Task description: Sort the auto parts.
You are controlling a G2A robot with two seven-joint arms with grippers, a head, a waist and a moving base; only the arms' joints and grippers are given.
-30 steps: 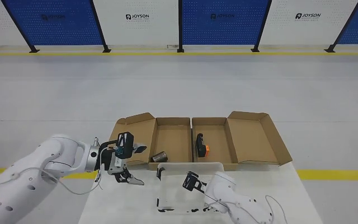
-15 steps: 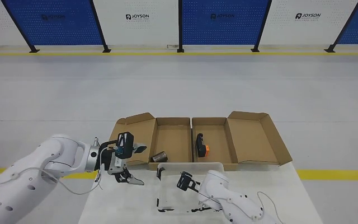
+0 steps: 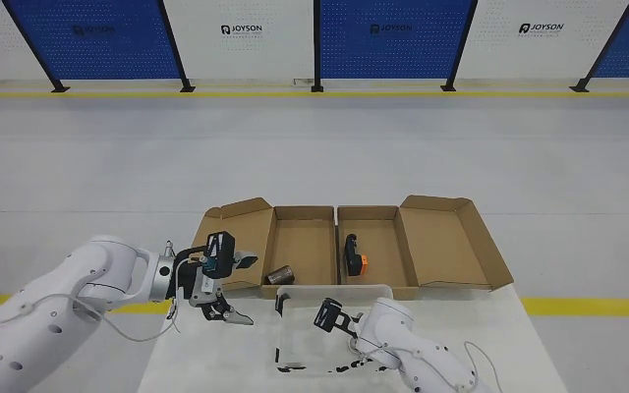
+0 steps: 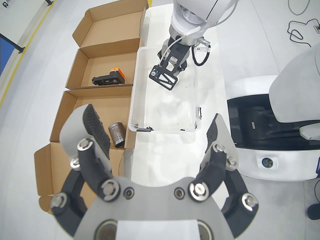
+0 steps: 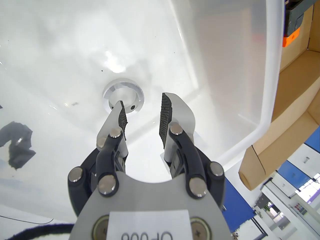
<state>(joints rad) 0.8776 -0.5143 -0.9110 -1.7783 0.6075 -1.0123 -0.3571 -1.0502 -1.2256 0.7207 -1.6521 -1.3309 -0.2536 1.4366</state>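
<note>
A silver metal ring point(image 5: 123, 96) lies on the floor of the white plastic bin point(image 5: 268, 81). My right gripper point(image 5: 143, 116) is open just above it, one fingertip point(image 5: 122, 114) over the ring's hole and the other beside the ring. Its wrist point(image 3: 329, 316) hangs over the bin point(image 3: 339, 289). My left gripper point(image 4: 155, 128) is open and holds nothing, over the table left of the bin point(image 4: 133, 101). A dark metal cylinder point(image 4: 116, 131) lies in the left cardboard compartment. A black part with an orange end point(image 4: 108, 78) lies in the right one.
The open cardboard box point(image 3: 432, 246) with two compartments and spread flaps lies along the table's far edge behind the bin. A dark patch point(image 5: 15, 148) shows at the bin's near side wall. The bin's tall walls close in around my right gripper.
My right wrist shifted left inside the bin, then slightly back to the right. The left arm has not moved.
</note>
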